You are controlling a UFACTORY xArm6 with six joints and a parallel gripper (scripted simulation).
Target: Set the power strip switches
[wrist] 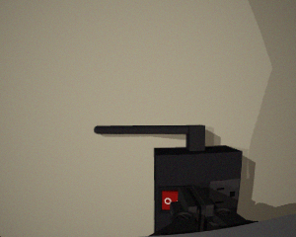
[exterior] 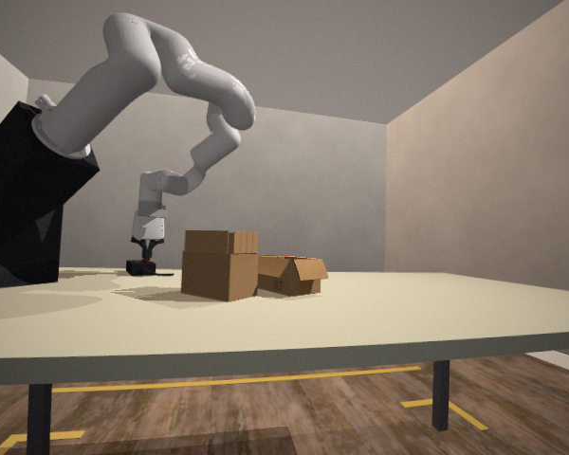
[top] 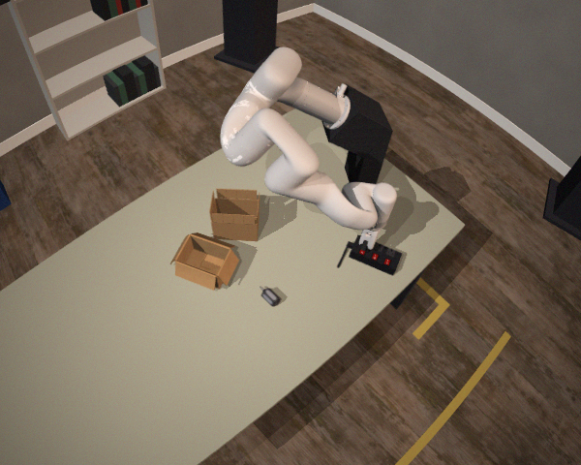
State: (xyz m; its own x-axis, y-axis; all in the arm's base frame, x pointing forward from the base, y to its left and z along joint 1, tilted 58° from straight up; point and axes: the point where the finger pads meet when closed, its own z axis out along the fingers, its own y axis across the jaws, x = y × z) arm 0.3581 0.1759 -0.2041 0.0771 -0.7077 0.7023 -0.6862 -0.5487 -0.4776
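Note:
The black power strip (top: 378, 259) lies right way up near the table's right edge, its three red switches (top: 375, 257) facing up and its cable stub (top: 343, 254) pointing left. My gripper (top: 367, 241) is shut with nothing in it and points straight down on the strip's cable end, by the switch nearest the cable. In the side view the fingertips (exterior: 147, 256) reach down to the strip (exterior: 140, 267). In the wrist view the strip (wrist: 197, 184) shows one red switch (wrist: 168, 200) and the cable (wrist: 148, 130); the gripper body hides the rest.
Two open cardboard boxes (top: 234, 214) (top: 205, 261) stand in the table's middle. A small grey object (top: 270, 295) lies in front of them. The arm's black base (top: 363, 132) is at the table's back edge. The table edge runs close to the strip on the right.

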